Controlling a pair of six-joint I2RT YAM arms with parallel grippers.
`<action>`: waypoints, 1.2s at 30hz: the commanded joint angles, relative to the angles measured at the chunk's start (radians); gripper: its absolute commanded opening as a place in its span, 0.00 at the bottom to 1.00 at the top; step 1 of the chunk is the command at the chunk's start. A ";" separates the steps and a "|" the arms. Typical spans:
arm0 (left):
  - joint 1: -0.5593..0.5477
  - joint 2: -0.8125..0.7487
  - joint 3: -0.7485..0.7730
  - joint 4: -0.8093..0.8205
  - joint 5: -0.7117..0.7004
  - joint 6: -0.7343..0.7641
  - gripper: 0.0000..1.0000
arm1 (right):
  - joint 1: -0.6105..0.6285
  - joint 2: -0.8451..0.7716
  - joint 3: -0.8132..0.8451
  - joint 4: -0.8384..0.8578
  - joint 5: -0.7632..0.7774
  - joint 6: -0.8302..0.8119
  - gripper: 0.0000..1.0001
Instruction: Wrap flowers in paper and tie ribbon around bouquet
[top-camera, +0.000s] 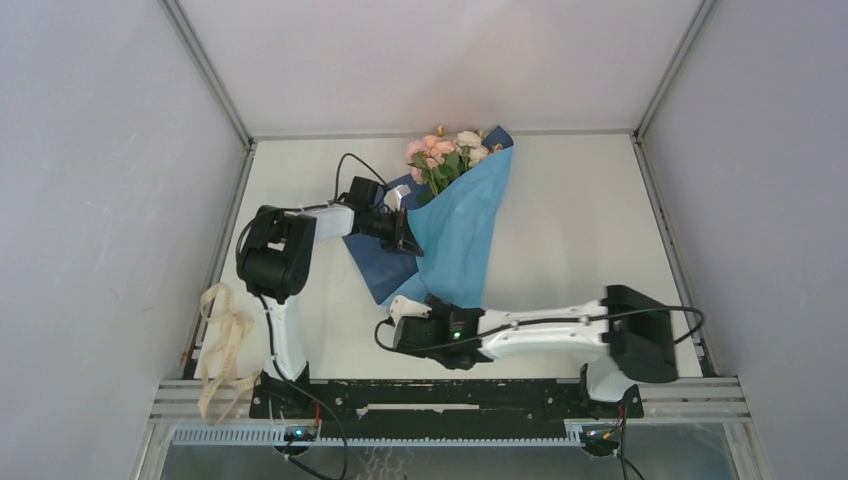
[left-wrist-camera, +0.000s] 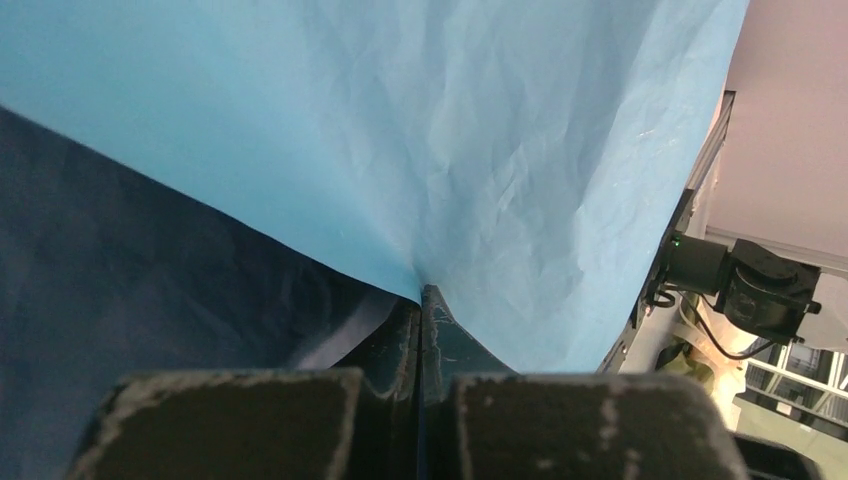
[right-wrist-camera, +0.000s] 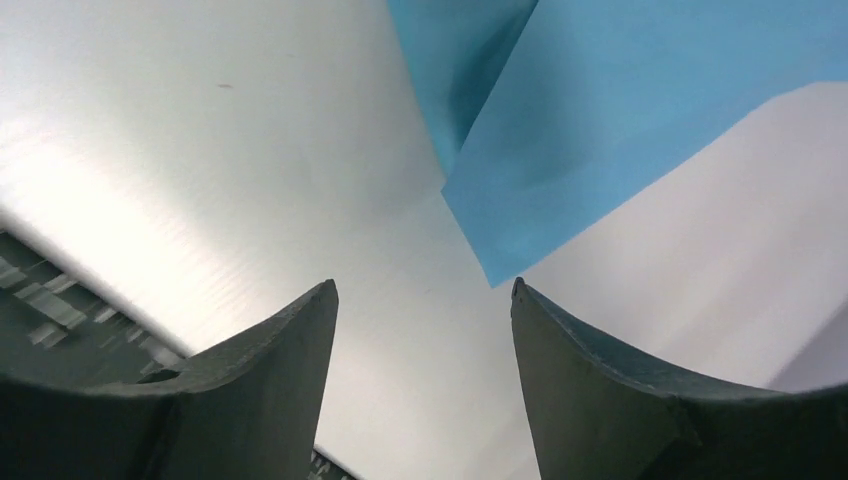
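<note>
At mid-table, your left gripper (top-camera: 404, 238) clamps the paper (top-camera: 455, 225) by its edge, likely pinning the fold over the flowers (top-camera: 445, 152). Your right gripper (right-wrist-camera: 422, 292) gapes empty near the paper's pointed end.

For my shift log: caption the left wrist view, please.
The left claw pinches the paper where its light and dark faces meet.

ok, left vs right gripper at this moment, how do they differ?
Left gripper is shut, pinching the paper; right gripper is open and holds nothing. Left sits at the side of the paper cone, partway up; right sits at the cone's lower tip, with the paper's corner just ahead of it. Shared: both are at the paper, neither near the ribbon.
</note>
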 joint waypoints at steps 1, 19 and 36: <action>-0.002 -0.022 -0.031 0.053 -0.012 0.015 0.00 | 0.009 -0.226 0.037 0.002 -0.172 -0.056 0.73; 0.000 -0.150 -0.085 0.025 -0.109 0.109 0.00 | -0.523 -0.081 -0.230 0.437 -0.526 0.358 0.41; -0.012 -0.100 -0.056 -0.061 -0.141 0.144 0.00 | -1.063 0.033 -0.077 0.822 -1.150 0.401 0.36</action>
